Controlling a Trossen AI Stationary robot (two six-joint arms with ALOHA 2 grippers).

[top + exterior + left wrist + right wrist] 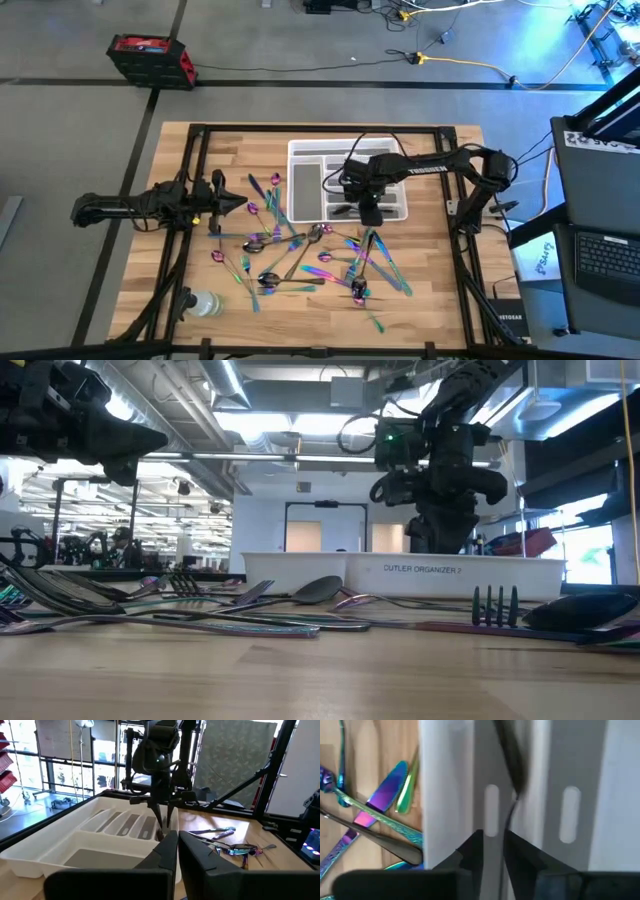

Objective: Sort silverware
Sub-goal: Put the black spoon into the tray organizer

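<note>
The slim iridescent rainbow-metal forks, spoons and knives (300,255) lie scattered over the middle of the wooden counter (420,310), toward its near edge from the white compartmented plastic tray (305,190). The right gripper (368,212) hangs over the tray's near right compartments, fingers nearly together around a dark slim utensil (512,775). The left gripper (238,203) waits near the counter's left edge, fingers close together, holding nothing.

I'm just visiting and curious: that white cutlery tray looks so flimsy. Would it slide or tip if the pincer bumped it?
The white tray looks like thin moulded plastic, so it is probably light and would likely slide on the smooth wooden table. Tipping seems unlikely, since it sits low and wide. The right pincer reaches down into one compartment, so a sideways nudge there might shift it.
</note>
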